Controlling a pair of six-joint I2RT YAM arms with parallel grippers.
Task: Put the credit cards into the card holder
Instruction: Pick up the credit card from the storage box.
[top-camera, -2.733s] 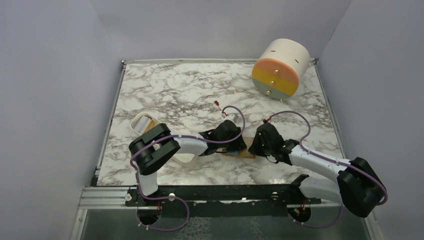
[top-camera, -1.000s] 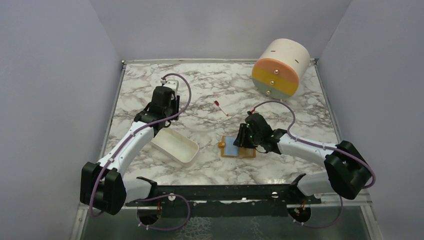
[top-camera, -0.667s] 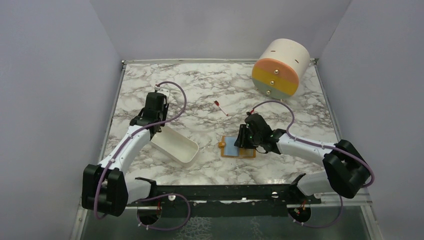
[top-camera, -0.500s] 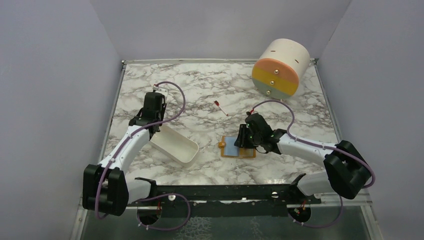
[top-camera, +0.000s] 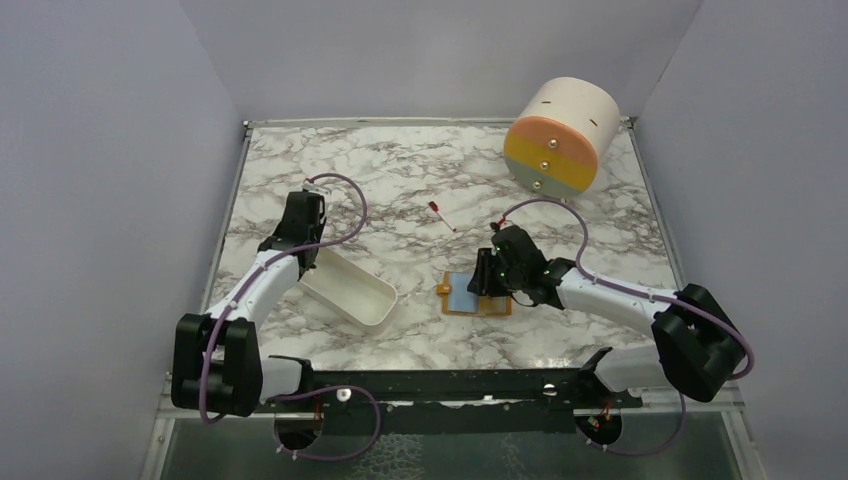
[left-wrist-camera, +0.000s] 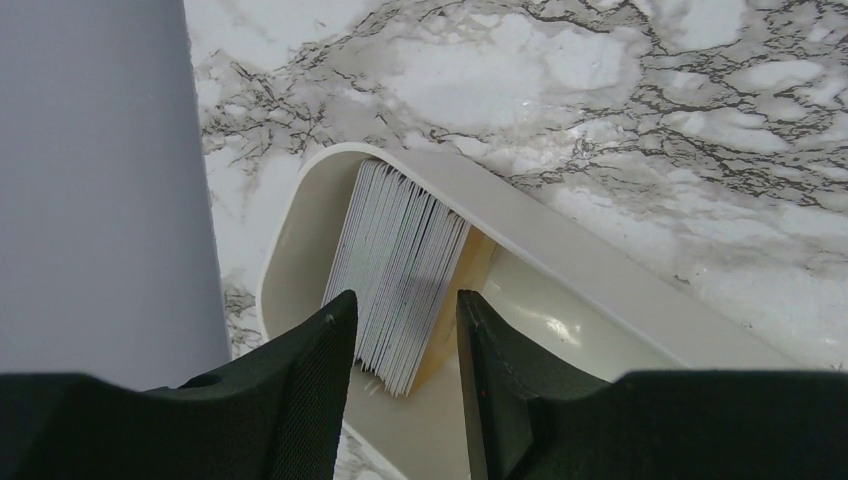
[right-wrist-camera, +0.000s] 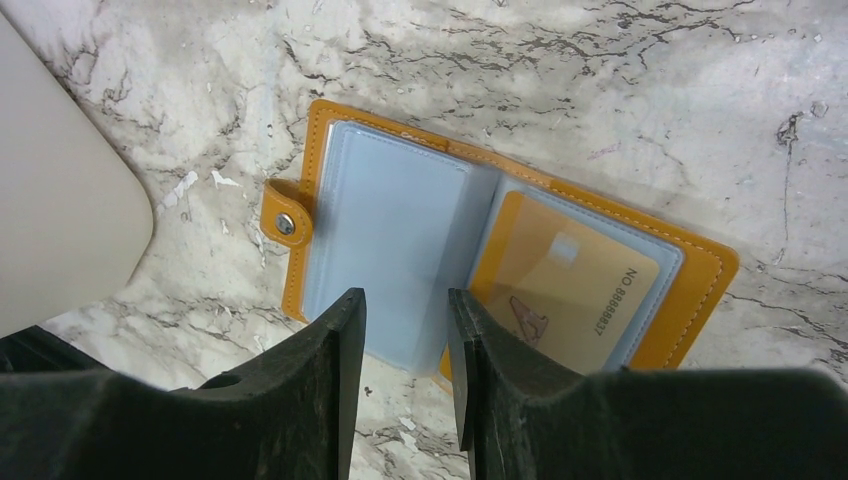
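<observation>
Marble table (top-camera: 400, 180), grey walls. Credit cards (left-wrist-camera: 400, 265) packed on edge in white tray (left-wrist-camera: 560, 245); left gripper (left-wrist-camera: 405, 310) half-open above, empty. Prob thin, stiff, slick: pinch one's top edge. Right gripper (right-wrist-camera: 405, 300) half-open, empty, over open card holder (right-wrist-camera: 385, 230).

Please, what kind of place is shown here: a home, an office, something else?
Most likely a robot test booth, not a home: a marble-patterned table boxed in by plain grey walls, left arm and right arm bolted to a metal rail, and props like the white tray.
</observation>
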